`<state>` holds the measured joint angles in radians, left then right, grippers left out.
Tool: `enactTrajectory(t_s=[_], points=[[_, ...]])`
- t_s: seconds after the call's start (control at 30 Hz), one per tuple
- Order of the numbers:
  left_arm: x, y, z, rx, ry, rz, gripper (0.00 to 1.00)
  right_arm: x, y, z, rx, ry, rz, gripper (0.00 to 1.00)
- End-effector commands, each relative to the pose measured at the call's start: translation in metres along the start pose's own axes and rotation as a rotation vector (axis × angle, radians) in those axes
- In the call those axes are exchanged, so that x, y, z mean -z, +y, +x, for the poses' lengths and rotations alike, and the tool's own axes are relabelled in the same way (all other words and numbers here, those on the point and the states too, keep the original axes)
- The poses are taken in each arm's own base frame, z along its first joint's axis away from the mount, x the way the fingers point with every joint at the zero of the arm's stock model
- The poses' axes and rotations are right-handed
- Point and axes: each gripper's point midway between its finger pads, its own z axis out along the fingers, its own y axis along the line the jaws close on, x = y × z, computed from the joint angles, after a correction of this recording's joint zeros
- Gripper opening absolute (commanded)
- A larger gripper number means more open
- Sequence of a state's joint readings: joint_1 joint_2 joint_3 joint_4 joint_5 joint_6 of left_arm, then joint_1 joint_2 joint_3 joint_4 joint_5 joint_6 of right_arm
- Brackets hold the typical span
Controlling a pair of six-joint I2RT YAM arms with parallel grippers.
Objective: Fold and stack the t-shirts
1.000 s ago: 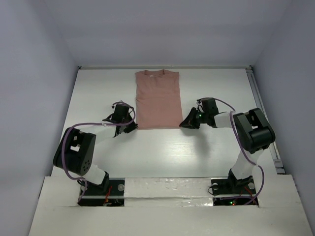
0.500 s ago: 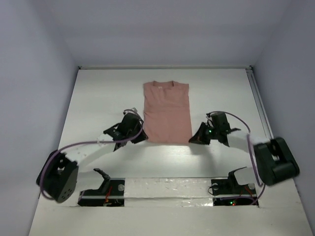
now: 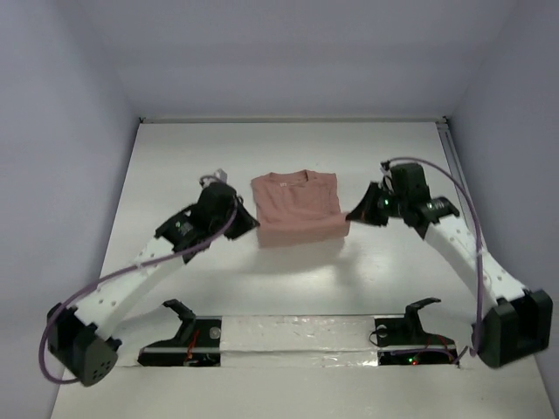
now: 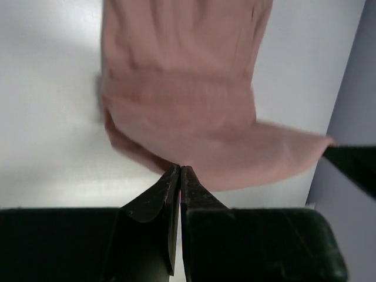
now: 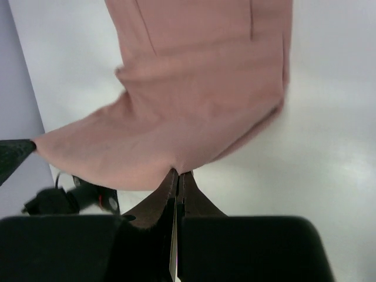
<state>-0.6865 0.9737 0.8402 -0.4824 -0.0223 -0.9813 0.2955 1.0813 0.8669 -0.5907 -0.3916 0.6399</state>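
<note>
Top external view: left gripper point(image 3: 248, 223) at 9 o'clock of pink t-shirt point(image 3: 297, 202), jaws pressed together, pinching its near-left hem corner. T-shirt central on white table point(image 3: 175, 166), hem held up, collar end at 12 o'clock lying flat. Right gripper point(image 3: 355, 215) at 3 o'clock, pinching near-right corner.

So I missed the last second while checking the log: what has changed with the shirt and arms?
The left gripper and right gripper, shut on the t-shirt, dragged it toward the near edge of the table, then raised its hem, so it shows shorter. Unchanged: both grippers at the hem corners, collar end flat on the table.
</note>
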Motion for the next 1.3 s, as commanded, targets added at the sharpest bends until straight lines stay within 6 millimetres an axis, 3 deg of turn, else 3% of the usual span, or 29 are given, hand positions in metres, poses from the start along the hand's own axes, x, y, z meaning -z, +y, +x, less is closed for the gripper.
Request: enactTrajectory(t_s=[0.0,0.03,0.07,0.13,0.17,0.2,0.23,0.27,0.3,0.37,0.4,0.43,0.47,0.57,0.63,0.77,0.8,0.83,0.87,0.9,0.97,1.0,1.03,1.07,1.1,1.13,1.17,1.2,1.27], points=[[-0.014,-0.011,-0.077,-0.035,-0.177,-0.03,0.0,-0.018,0.008,-0.069,0.072,-0.104,0.058,0.0],[-0.031,-0.005,-0.104,-0.009,-0.202,-0.054,0.0,-0.024,0.013,-0.087,0.087,-0.126,0.041,0.0],[-0.029,-0.02,-0.126,-0.026,-0.235,-0.02,0.0,-0.023,0.029,-0.115,0.103,-0.168,0.015,0.0],[-0.057,-0.02,-0.152,-0.039,-0.242,-0.05,0.0,-0.055,0.016,-0.141,0.077,-0.14,0.03,0.0],[-0.055,-0.033,-0.182,-0.054,-0.288,-0.037,0.0,-0.057,0.033,-0.167,0.1,-0.177,0.003,0.0],[-0.066,-0.035,-0.19,-0.065,-0.282,-0.045,0.0,-0.066,0.029,-0.18,0.096,-0.181,0.014,0.0],[-0.095,-0.026,-0.192,-0.071,-0.249,-0.093,0.0,-0.097,0.007,-0.184,0.065,-0.124,0.051,0.0],[-0.098,-0.037,-0.214,-0.075,-0.281,-0.085,0.0,-0.11,0.006,-0.187,0.057,-0.09,0.045,0.0],[-0.111,-0.029,-0.22,-0.073,-0.273,-0.111,0.0,-0.115,0.015,-0.208,0.074,-0.115,0.035,0.0],[-0.151,-0.007,-0.221,-0.059,-0.223,-0.178,0.0,-0.152,-0.012,-0.213,0.051,-0.078,0.073,0.0],[-0.159,-0.006,-0.233,-0.048,-0.235,-0.179,0.0,-0.156,-0.01,-0.229,0.052,-0.101,0.062,0.0],[-0.186,0.007,-0.224,-0.044,-0.184,-0.202,0.0,-0.165,-0.014,-0.232,0.043,-0.09,0.069,0.0],[-0.19,0.003,-0.239,-0.036,-0.204,-0.199,0.0,-0.191,-0.032,-0.222,0.017,-0.028,0.083,0.0],[-0.217,0.023,-0.233,-0.037,-0.153,-0.274,0.0,-0.203,-0.035,-0.237,0.028,-0.027,0.109,0.0],[-0.218,0.024,-0.241,-0.029,-0.165,-0.282,0.0,-0.207,-0.042,-0.242,0.02,-0.029,0.116,0.1],[-0.213,0.028,-0.241,0.008,-0.18,-0.269,0.0,-0.199,-0.027,-0.263,0.041,-0.072,0.109,0.47],[-0.213,0.031,-0.239,0.013,-0.178,-0.277,0.08,-0.191,-0.021,-0.267,0.049,-0.089,0.102,0.64],[-0.207,0.035,-0.246,0.025,-0.199,-0.291,0.17,-0.186,-0.017,-0.269,0.061,-0.098,0.099,0.67],[-0.203,0.04,-0.25,0.035,-0.212,-0.299,0.27,-0.183,-0.019,-0.264,0.06,-0.091,0.106,0.69],[-0.197,0.036,-0.253,0.038,-0.229,-0.288,0.49,-0.178,-0.018,-0.261,0.062,-0.096,0.104,0.68],[-0.176,0.025,-0.264,0.034,-0.303,-0.258,0.6,-0.152,0.012,-0.263,0.108,-0.161,0.041,0.57],[-0.168,0.021,-0.266,0.034,-0.322,-0.24,0.63,-0.158,-0.002,-0.235,0.087,-0.108,0.06,0.48],[-0.156,0.003,-0.267,0.029,-0.343,-0.182,0.64,-0.158,0.014,-0.228,0.116,-0.126,0.018,0.38],[-0.159,0.005,-0.25,0.024,-0.31,-0.177,0.61,-0.148,0.027,-0.219,0.135,-0.129,-0.014,0.12],[-0.159,-0.002,-0.237,0.012,-0.291,-0.153,0.58,-0.15,0.027,-0.205,0.138,-0.101,-0.023,0.05],[-0.165,-0.026,-0.209,-0.033,-0.251,-0.094,0.55,-0.16,0.015,-0.181,0.126,-0.051,-0.017,0.02],[-0.169,-0.024,-0.181,-0.057,-0.205,-0.095,0.52,-0.162,0.014,-0.169,0.112,-0.03,-0.02,0.0],[-0.172,-0.027,-0.161,-0.076,-0.176,-0.087,0.34,-0.165,0.006,-0.159,0.091,-0.011,-0.012,0.0],[-0.18,-0.038,-0.115,-0.097,-0.094,-0.033,0.24,-0.174,-0.018,-0.128,0.045,0.041,0.011,0.0]])
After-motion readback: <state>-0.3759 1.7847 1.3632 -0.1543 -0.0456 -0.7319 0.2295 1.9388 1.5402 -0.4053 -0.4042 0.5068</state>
